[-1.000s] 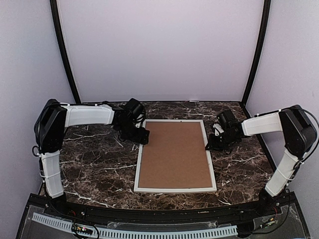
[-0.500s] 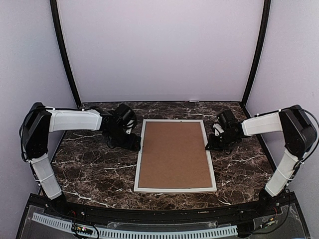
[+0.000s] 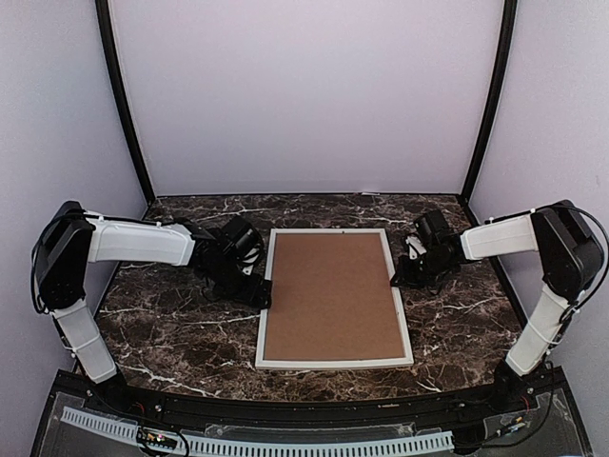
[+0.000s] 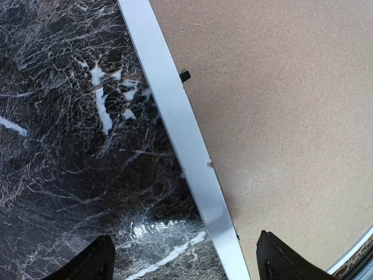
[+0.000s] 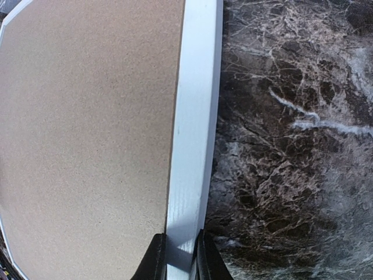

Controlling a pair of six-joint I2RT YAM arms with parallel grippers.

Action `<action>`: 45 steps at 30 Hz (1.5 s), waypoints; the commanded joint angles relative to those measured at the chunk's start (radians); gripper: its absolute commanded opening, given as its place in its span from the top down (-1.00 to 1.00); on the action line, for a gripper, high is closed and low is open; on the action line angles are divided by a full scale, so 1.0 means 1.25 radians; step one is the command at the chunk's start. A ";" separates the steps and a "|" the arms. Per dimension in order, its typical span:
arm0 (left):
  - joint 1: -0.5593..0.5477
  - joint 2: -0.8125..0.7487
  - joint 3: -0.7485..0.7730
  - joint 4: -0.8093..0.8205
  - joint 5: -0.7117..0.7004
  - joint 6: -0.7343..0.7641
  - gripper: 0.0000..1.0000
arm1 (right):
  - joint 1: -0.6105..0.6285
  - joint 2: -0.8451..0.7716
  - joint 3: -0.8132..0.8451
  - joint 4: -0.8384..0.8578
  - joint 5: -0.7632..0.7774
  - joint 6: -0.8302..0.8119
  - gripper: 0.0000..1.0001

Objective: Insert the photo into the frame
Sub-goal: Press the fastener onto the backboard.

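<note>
Squareness is counting most: with the right gripper (image 5: 176,256) pinching the right rail of the frame (image 3: 333,362), which is lying mid-scene on the table (image 3: 181,324) under its backing board (image 3: 333,295), photo unseen, the wide-open left gripper (image 4: 186,259) is straddling the left rail and should close level.

Left gripper (image 3: 255,288): has moved from the far left corner of the frame (image 3: 333,363) toward the near side, along the frame's left edge.
Left arm (image 3: 133,243): has swung outward; its elbow is now farther from the frame.
</note>
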 commanded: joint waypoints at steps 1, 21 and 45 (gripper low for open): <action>-0.004 -0.004 -0.012 0.004 -0.004 -0.021 -0.74 | 0.010 0.047 -0.034 -0.032 -0.023 -0.001 0.94; -0.005 -0.014 -0.052 -0.023 -0.019 -0.027 -0.73 | 0.010 0.042 -0.037 -0.032 -0.022 0.000 0.94; -0.019 0.053 -0.037 0.004 0.012 -0.027 -0.73 | 0.010 0.045 -0.037 -0.035 -0.022 -0.003 0.95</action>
